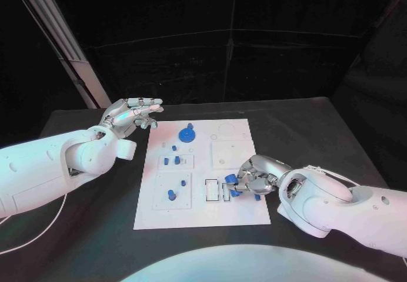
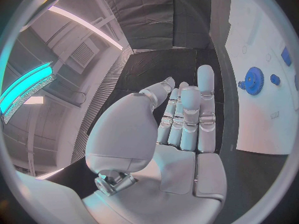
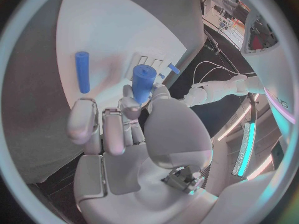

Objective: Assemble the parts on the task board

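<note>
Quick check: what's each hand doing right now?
Left hand: open, holds nothing, beside the board's far corner.
Right hand: holds a blue peg over the board.

dim dark room, bright white board, fisheye-bent wrist views, cyan glow.

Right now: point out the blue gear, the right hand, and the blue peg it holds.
blue gear (image 1: 186, 136): head view, on its round face.
right hand (image 1: 252, 178): head view, middle of the hand.
blue peg (image 3: 142, 83): right wrist view, on its shaft above the fingers.
</note>
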You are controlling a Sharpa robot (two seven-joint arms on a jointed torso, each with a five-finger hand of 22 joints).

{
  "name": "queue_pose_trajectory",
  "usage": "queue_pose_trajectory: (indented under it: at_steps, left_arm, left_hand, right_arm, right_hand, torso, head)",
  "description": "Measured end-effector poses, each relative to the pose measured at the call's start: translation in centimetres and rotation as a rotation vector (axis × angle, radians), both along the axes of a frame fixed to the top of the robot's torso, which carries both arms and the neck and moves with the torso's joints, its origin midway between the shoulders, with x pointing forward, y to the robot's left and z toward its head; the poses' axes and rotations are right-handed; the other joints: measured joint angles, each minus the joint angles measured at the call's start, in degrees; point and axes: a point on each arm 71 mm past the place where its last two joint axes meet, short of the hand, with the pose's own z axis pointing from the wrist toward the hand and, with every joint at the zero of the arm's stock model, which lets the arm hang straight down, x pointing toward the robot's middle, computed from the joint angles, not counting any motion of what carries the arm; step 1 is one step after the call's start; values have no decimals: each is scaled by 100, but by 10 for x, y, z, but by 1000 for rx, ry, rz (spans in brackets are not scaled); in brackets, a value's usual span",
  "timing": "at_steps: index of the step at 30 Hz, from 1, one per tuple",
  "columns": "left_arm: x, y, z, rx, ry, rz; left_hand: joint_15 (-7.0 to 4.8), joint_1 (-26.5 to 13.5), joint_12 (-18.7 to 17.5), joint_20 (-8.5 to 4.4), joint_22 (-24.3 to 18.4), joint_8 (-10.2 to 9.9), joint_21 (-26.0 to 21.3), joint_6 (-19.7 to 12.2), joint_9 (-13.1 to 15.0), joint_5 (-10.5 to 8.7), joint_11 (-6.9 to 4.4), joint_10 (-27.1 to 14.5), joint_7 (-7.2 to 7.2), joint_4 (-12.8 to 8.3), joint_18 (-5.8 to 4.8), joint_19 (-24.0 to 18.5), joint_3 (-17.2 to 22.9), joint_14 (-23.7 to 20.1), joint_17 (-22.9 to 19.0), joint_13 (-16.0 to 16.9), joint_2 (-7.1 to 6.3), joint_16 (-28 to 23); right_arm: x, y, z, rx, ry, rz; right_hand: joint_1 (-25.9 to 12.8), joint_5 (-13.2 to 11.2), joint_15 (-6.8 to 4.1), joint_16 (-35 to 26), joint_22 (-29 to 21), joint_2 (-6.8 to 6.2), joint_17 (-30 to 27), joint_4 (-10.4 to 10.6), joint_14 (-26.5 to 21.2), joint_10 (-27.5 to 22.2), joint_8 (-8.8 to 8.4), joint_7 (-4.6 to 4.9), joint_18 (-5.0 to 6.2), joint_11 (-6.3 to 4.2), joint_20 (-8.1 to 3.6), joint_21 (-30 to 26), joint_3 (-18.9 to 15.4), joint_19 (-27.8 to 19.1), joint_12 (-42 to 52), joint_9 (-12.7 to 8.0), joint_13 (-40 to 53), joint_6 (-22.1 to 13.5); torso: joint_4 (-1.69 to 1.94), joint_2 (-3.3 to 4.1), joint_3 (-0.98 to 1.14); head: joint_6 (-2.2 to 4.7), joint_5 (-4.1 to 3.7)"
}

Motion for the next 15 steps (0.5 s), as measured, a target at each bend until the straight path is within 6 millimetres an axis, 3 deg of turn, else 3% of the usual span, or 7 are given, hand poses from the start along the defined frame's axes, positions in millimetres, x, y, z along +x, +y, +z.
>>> queue_pose_trajectory:
  at_steps: [15]
  left_arm:
    - [0,-3,0,-3,2,-8]
  left_hand:
    - [0,0,0,0,1,0,0,0,0,0,0,0,0,0,0,0,0,0,1,0,0,0]
  right_arm:
    - [4,30,-7,52,40,22]
  right_hand:
    - [-149,-36,-41,0,5,143,19,-14,0,42,-5,-57,0,-42,-20,-1,-128,20,-45,37,-5,186]
  torso:
    - [3,13,-10]
  head:
    - [-13,54]
